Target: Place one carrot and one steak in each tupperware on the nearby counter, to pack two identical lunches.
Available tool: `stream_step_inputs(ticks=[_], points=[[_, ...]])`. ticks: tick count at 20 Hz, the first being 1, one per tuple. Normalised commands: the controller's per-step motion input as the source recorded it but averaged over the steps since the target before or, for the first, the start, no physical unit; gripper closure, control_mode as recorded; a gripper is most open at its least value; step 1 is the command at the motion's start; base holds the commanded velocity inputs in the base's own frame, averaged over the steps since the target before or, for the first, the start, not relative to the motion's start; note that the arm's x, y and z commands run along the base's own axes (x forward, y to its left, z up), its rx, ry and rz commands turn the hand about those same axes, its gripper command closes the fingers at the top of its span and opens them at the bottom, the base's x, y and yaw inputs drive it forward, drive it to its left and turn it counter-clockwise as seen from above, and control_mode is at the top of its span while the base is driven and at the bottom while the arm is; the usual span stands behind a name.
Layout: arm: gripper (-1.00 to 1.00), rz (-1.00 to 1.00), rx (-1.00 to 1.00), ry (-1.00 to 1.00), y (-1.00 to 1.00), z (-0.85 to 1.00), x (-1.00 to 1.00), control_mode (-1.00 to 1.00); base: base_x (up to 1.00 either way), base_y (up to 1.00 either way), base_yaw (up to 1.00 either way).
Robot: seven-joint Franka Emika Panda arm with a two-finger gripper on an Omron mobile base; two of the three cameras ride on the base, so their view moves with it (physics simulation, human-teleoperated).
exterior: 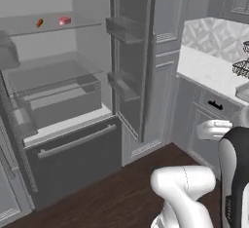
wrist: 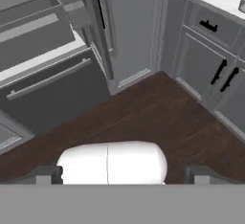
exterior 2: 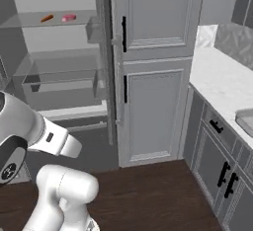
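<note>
Carrot (exterior: 39, 23) and steak (exterior: 64, 21) lie side by side on a glass shelf high in the open fridge (exterior: 58, 100), the carrot to the left, the steak just to its right with a small gap between them. In the right base view the same pair sits on that shelf at upper left, carrot (exterior 2: 47, 18) then steak (exterior 2: 68, 17).

The gripper (wrist: 122, 175) is well apart from both. In the hand view it hangs low and points down at the dark wood floor (wrist: 158, 117) in front of the fridge's bottom drawer and the tall grey cabinet (exterior 2: 148, 72). Its two dark fingertips (wrist: 45, 175) rise at the far left and far right of the bottom of that view, spread wide, with nothing between them.

The carrot is a small bright-orange stick, tilted a little on the shelf. The steak is a flat pink-red slab with a paler edge, clearly larger than the carrot.

The counter (exterior: 209, 68) runs along the right, white and marble-patterned, over grey cabinets with black handles. A light-grey tupperware (exterior 2: 245, 120) rests on it, cut off by the right edge of the right base view. A black wire basket (exterior: 242, 67) stands farther back on the counter.
</note>
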Motion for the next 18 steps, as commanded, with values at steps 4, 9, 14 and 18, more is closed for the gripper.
stream_step_inputs(ticks=[4, 9, 14, 18], points=[[-1.0, 0.0, 0.0, 0.0, 0.0, 0.0, 0.0, 1.0, 0.38, 0.63, 0.52], [-1.0, 0.0, 0.0, 0.0, 0.0, 0.0, 0.0, 1.0, 0.69, 0.72, 0.4], [-1.0, 0.0, 0.0, 0.0, 0.0, 0.0, 0.0, 1.0, 0.86, 0.32, 0.2], [-1.0, 0.0, 0.0, 0.0, 0.0, 0.0, 0.0, 1.0, 0.89, -0.01, 0.09]])
